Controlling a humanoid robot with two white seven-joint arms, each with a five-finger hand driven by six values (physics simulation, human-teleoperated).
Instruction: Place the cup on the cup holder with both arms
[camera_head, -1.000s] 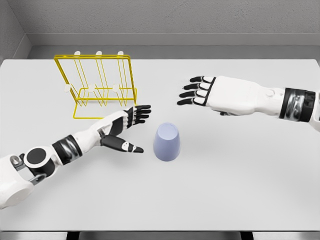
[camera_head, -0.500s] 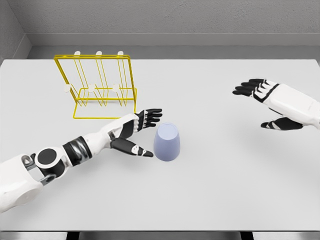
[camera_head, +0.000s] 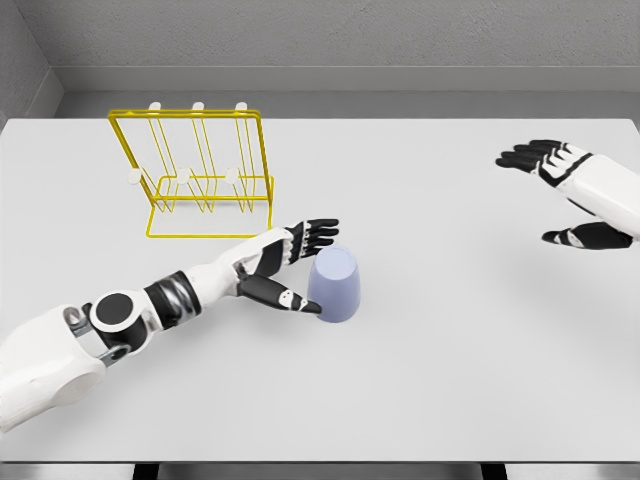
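Note:
A pale blue cup (camera_head: 334, 285) stands upside down near the middle of the white table (camera_head: 430, 380). My left hand (camera_head: 300, 262) is open right beside it, with the fingers (camera_head: 316, 232) reaching past its far left side and the thumb (camera_head: 290, 298) touching its near left side. The yellow wire cup holder (camera_head: 195, 172) with white-tipped pegs stands at the back left, behind my left hand. My right hand (camera_head: 562, 195) hovers open near the right edge, far from the cup.
A grey wall runs behind the table's far edge. The table's front edge lies at the bottom of the view.
My left hand has slid right until it flanks the cup. My right hand has pulled back from the table's middle to the far right edge.

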